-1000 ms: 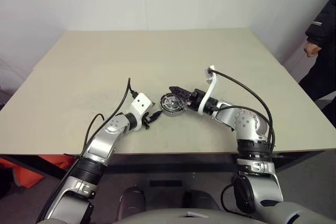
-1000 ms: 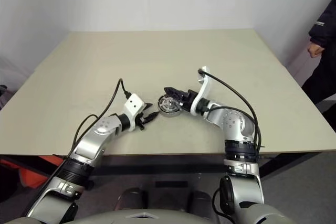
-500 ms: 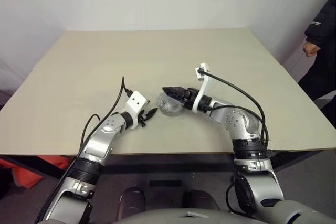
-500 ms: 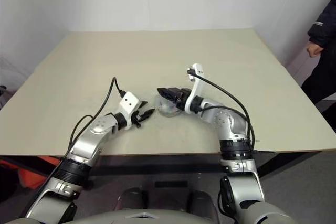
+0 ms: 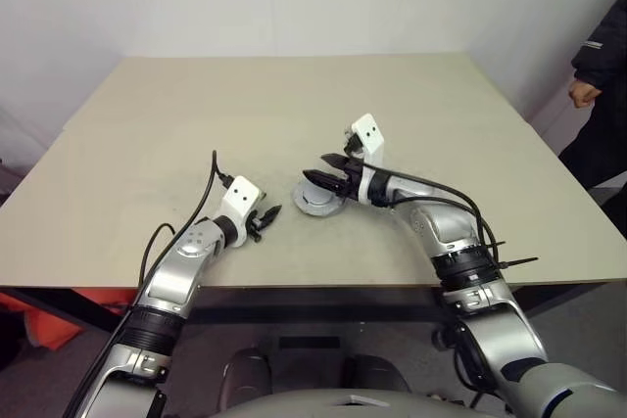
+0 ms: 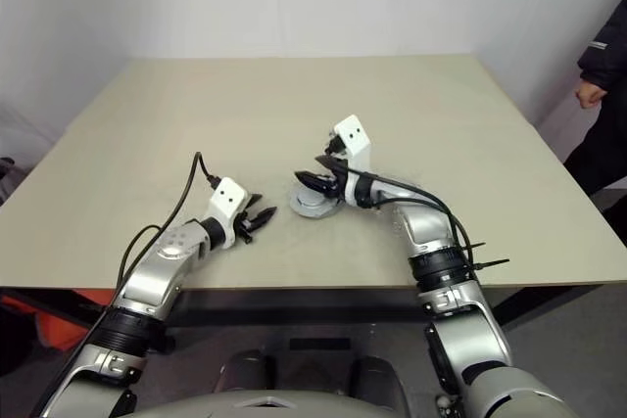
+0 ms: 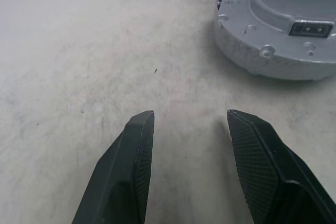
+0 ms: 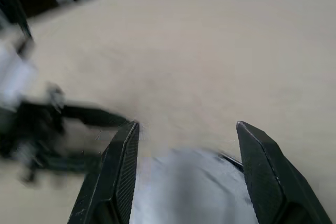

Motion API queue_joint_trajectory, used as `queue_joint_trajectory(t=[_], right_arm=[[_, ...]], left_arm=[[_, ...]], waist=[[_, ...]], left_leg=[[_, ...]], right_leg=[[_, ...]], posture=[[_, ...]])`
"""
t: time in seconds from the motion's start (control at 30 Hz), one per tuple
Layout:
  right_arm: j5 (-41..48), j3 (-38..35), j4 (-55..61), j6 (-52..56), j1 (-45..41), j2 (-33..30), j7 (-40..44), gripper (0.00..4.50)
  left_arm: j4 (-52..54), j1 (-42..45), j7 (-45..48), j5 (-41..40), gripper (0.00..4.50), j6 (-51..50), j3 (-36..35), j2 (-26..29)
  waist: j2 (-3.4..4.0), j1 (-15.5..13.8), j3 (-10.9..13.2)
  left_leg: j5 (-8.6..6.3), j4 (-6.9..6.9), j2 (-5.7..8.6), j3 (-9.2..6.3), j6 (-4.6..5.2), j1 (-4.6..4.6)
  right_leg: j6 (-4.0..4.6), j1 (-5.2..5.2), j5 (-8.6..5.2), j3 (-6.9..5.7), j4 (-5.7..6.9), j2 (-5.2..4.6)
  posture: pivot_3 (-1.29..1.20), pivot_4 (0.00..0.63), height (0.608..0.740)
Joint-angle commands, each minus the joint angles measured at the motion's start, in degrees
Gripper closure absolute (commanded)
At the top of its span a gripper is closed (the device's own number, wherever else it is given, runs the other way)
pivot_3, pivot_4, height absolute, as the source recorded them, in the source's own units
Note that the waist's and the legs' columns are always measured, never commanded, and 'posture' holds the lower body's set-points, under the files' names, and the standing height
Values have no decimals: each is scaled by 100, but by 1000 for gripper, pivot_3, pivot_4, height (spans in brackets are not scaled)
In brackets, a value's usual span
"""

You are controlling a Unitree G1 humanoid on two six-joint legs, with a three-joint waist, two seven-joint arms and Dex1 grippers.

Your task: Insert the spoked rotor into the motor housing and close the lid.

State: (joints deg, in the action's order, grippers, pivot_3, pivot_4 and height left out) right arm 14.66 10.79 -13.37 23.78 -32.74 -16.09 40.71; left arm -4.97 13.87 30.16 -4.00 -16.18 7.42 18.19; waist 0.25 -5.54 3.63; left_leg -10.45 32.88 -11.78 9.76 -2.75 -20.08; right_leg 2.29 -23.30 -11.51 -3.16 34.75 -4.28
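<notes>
The motor housing [image 5: 318, 200] sits near the front middle of the table [image 5: 294, 105], and from here it shows a plain silver face with a small dark socket on it; what it holds inside can't be seen from any angle. In the left wrist view it lies flat on the tabletop, apart from the left gripper's fingers [image 7: 131, 177].

The right gripper [image 5: 329, 173] is right over the housing, its two black fingers spread wide with the silver body between them in the right wrist view. Whether those fingers actually touch it, I can't tell.

The left gripper [image 5: 265, 220] sits low over the table just to the housing's left, jaws parted, nothing between them but bare tabletop.

At the far right edge, a person in a dark jacket [image 5: 602, 75] stands beside the table.
</notes>
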Motion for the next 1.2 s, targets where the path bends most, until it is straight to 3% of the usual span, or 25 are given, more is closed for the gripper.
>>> queue_joint_trajectory(t=[0.03, 0.17, 0.4, 0.8, 0.9, 0.97, 1.2], right_arm=[[-128, 99, -82, -382, 12, 11, 285, 1019], [-248, 171, -70, -523, 140, 73, 413, 17], [-727, 155, -558, -1020, 122, 305, 10, 17], [-977, 178, -1005, -1418, 106, 346, 2, 17], [-992, 146, -1051, -1470, 81, 361, -23, 606], [-1009, 115, -1088, -1509, 53, 354, -47, 1270], [-1045, 46, -1157, -1536, -23, 331, -113, 1351]], left_arm=[[212, 84, -28, -42, 2178, 31, -50, -45], [189, 107, 0, -44, 2178, 30, -52, -57], [208, 93, 13, -32, 2178, 5, -56, -22], [228, 88, -14, -15, 2178, -29, -82, 5], [203, 96, -19, -12, 2178, -21, -91, 11], [185, 103, -24, -13, 2178, -20, -96, 14], [149, 126, -45, -7, 2178, -12, -86, 10]], waist=[[0, 20, 0], [0, 13, 0], [0, 15, 0], [0, 16, 0], [0, 17, 0], [-1, 16, 0], [-1, 18, 0]], left_leg=[[0, 0, 0, 0, 1, 1], [-14, 4, 0, 0, 24, 0], [-20, 11, 0, 0, 34, -1], [-22, 12, 0, 0, 37, 3], [-22, 13, 0, 0, 37, 4], [-22, 13, 0, 0, 37, 5], [-21, 17, 0, 0, 37, 6]], right_leg=[[0, 0, 0, 0, 0, 1], [2, 0, 1, 0, 0, 0], [32, 1, 19, 0, 0, -1], [34, 5, 20, 0, 1, -1], [33, 6, 20, 0, 2, -1], [32, 6, 19, 0, 2, -1], [27, 9, 16, 0, 3, -1]], posture=[[0, 0, 740], [0, 0, 740], [0, 0, 740], [0, 0, 740], [0, 0, 740], [0, 0, 740], [0, 0, 740]])
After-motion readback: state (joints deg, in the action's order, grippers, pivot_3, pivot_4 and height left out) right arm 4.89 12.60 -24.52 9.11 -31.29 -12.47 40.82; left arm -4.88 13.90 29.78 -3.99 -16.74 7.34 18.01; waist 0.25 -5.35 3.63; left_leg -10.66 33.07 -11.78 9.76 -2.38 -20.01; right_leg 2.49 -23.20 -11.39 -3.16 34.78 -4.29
